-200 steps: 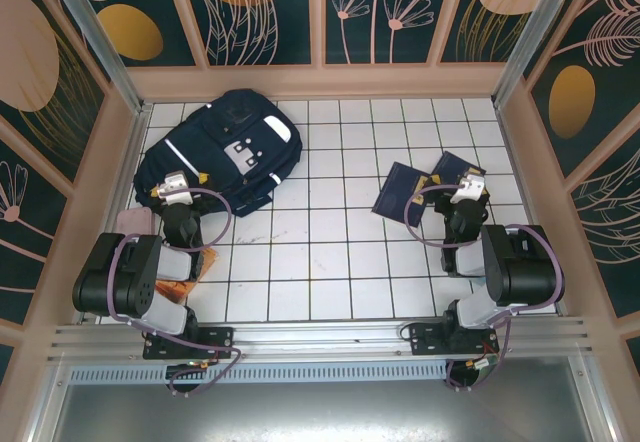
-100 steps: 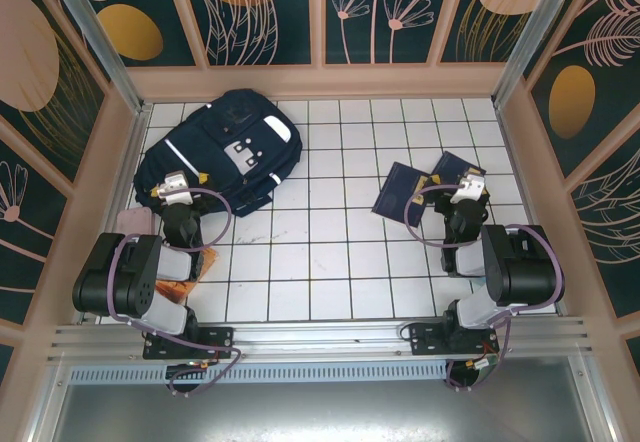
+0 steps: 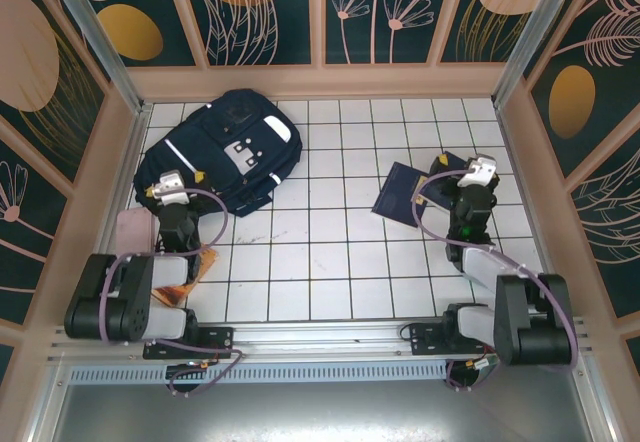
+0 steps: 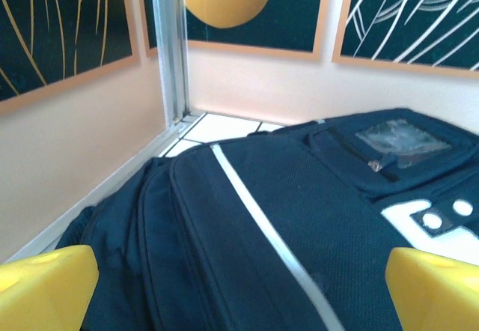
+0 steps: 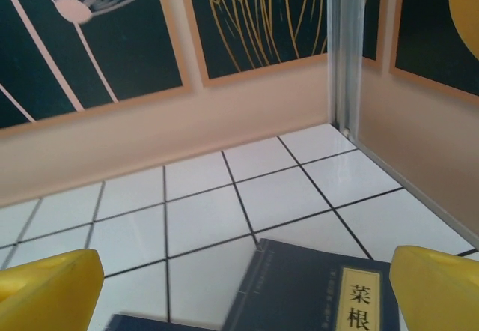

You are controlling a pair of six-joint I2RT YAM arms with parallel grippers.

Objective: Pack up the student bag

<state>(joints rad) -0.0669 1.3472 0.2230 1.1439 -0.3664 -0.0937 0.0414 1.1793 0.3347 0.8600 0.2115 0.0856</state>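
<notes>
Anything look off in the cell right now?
Nothing spilled or damaged. The navy books lie skewed to the tile grid at right. The student bag lies flat, far left. A pink item and an orange item sit near left, partly hidden; can't tell what they are.

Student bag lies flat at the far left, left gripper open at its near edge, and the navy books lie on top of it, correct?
Not quite: the navy books lie on the tiles at the right, beside the right gripper, not on the student bag; the top external view shows it. The left gripper part is right.
</notes>
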